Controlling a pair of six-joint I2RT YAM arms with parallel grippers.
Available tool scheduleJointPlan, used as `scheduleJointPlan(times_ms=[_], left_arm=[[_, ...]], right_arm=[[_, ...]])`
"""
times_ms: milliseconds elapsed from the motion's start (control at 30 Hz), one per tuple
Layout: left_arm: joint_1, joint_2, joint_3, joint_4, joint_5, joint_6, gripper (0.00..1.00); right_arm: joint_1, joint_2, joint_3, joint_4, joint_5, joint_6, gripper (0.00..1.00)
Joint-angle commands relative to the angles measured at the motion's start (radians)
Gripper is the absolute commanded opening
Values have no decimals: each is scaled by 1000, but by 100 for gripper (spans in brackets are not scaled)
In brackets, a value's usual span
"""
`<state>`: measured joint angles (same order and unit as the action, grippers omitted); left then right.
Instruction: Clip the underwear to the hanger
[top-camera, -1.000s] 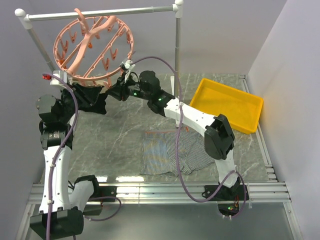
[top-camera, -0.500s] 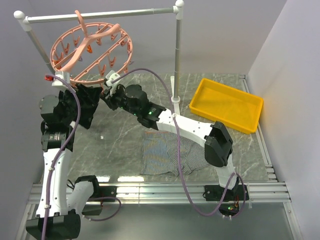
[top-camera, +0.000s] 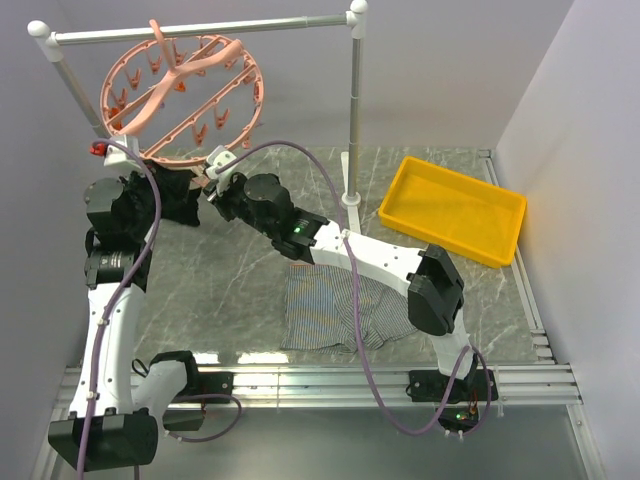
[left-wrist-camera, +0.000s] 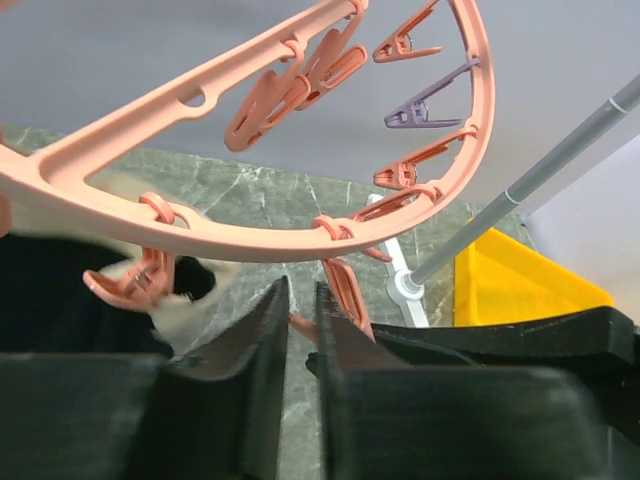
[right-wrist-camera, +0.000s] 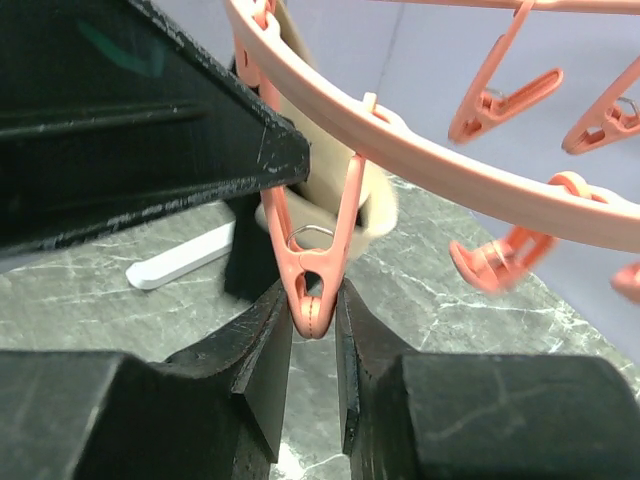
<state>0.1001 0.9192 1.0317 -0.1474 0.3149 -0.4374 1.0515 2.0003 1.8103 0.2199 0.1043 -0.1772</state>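
Note:
The hanger (top-camera: 172, 82), a salmon-pink ring with crossbars and dangling clips, hangs from the grey rail at the back left. My right gripper (top-camera: 209, 190) sits under its lower rim, shut on the bottom end of one pink clip (right-wrist-camera: 315, 270); the fingers (right-wrist-camera: 313, 300) flank it on both sides. My left gripper (top-camera: 188, 196) is just to the left, under the same rim (left-wrist-camera: 250, 240). Its jaws (left-wrist-camera: 302, 300) stand almost together, with a thin edge of the same clip (left-wrist-camera: 345, 290) between their tips. The striped grey underwear (top-camera: 335, 300) lies flat on the table, away from both grippers.
A yellow tray (top-camera: 455, 210) stands at the right, also seen in the left wrist view (left-wrist-camera: 510, 285). The rail's right post (top-camera: 354, 110) rises from a white foot behind the right arm. A purple cable loops over the right arm and the underwear.
My right gripper has barely moved under the ring's lower rim, beside the left gripper. The ring has swung back and left. The left jaws have narrowed.

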Motion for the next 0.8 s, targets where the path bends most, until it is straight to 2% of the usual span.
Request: scheduleJointPlan(times_ms=[0, 100, 233, 300, 333, 367, 433, 567, 667, 767], left_arm=[[3, 13, 45, -6, -30, -3, 14], [3, 20, 48, -4, -22, -1, 1], [3, 26, 50, 9, 6, -6, 0], [3, 30, 50, 15, 30, -11, 1], [3, 32, 50, 16, 41, -12, 0], [3, 33, 50, 17, 41, -17, 0], [1, 35, 51, 16, 62, -24, 0], [3, 26, 54, -6, 85, -46, 21], [3, 20, 59, -24, 76, -53, 27], [6, 27, 60, -53, 49, -70, 29]], right_arm=[[1, -20, 24, 39, -43, 15, 8], [-10, -32, 6, 39, -127, 27, 17], [-50, -41, 3, 32, -221, 71, 24], [-64, -32, 12, 19, -264, 81, 17], [-74, -29, 17, 24, -265, 82, 8], [-74, -28, 17, 27, -262, 78, 3], [-76, -21, 23, 30, -244, 56, 0], [-67, -14, 15, 67, -195, 16, 0], [-51, -9, -2, 113, -121, -50, 0], [-41, -12, -42, 183, -58, -97, 0]])
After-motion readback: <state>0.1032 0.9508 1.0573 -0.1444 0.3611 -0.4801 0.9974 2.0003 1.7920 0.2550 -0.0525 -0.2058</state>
